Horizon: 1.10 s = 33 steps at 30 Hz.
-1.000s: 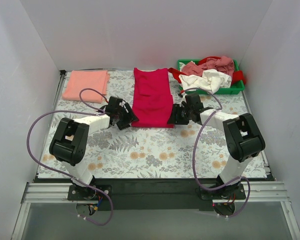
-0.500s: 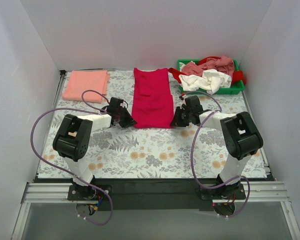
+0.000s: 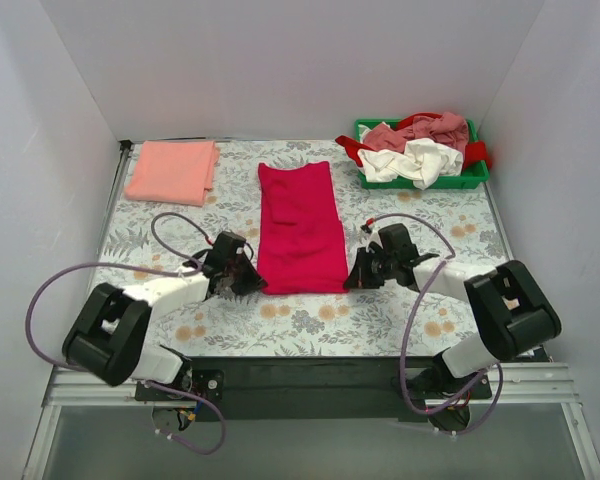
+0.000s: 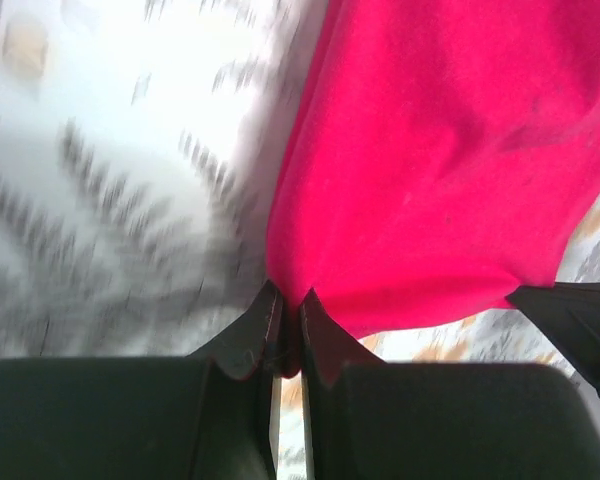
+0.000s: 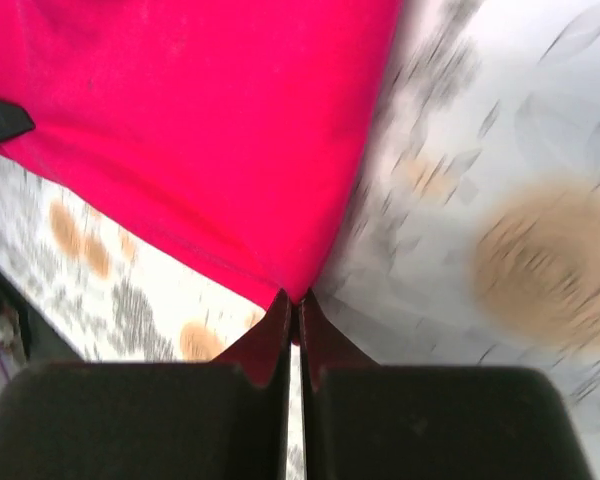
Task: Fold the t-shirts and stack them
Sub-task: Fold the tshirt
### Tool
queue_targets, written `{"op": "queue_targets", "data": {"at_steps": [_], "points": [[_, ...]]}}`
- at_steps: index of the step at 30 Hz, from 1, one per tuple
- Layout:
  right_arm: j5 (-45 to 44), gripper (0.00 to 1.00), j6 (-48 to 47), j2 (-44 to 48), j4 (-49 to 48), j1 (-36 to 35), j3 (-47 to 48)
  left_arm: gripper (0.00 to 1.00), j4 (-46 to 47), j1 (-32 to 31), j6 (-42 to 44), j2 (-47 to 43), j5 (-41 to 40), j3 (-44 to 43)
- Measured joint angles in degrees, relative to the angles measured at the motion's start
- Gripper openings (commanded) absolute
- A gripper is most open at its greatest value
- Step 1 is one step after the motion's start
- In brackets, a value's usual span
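Note:
A crimson-red t-shirt [image 3: 300,228] lies as a long folded strip down the middle of the table. My left gripper [image 3: 250,281] is shut on its near left corner, and in the left wrist view the red t-shirt [image 4: 450,160] is pinched between the jaws of that gripper [image 4: 290,310]. My right gripper [image 3: 353,279] is shut on the near right corner; the right wrist view shows the red t-shirt [image 5: 200,130] running into the closed gripper [image 5: 296,308]. A folded salmon-pink t-shirt [image 3: 172,170] lies at the back left.
A green bin [image 3: 473,178] at the back right holds a heap of white, dusty-pink and red t-shirts [image 3: 418,148]. White walls close in the floral tabletop [image 3: 310,325] on three sides. Purple cables loop beside both arms.
Both grippers closed on the red t-shirt's near corners and pulled it toward the near edge; its far end has slid away from the back wall.

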<state>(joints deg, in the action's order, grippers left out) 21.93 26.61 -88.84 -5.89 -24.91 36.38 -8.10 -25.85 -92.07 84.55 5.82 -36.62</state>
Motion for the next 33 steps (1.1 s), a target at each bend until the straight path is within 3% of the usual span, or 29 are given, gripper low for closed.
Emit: {"op": "queue_targets", "data": {"at_steps": [7,10,15,21,33], "points": [[1.4,0.01,1.9,14.5,3.7,-7.6,-12.1,0.00,-8.4,-10.5,-9.1,-23.3,-4.8,13.6],[1.2,0.01,5.0,21.1,5.4,-11.2,-16.9,0.00,-10.1,-14.8,-13.5,-29.3,-5.1,17.9],[-0.6,0.01,8.7,28.8,9.5,-15.3,-19.0,0.00,-13.6,-20.5,-17.6,-31.5,-6.4,18.9],[-3.2,0.01,8.9,31.9,13.4,-16.0,-18.1,0.00,-18.5,-22.7,-18.6,-32.2,-9.6,15.0],[-11.0,0.01,2.3,35.1,24.5,-16.1,-2.0,0.00,-26.4,-22.8,-17.6,-34.2,-17.5,2.9]]}}
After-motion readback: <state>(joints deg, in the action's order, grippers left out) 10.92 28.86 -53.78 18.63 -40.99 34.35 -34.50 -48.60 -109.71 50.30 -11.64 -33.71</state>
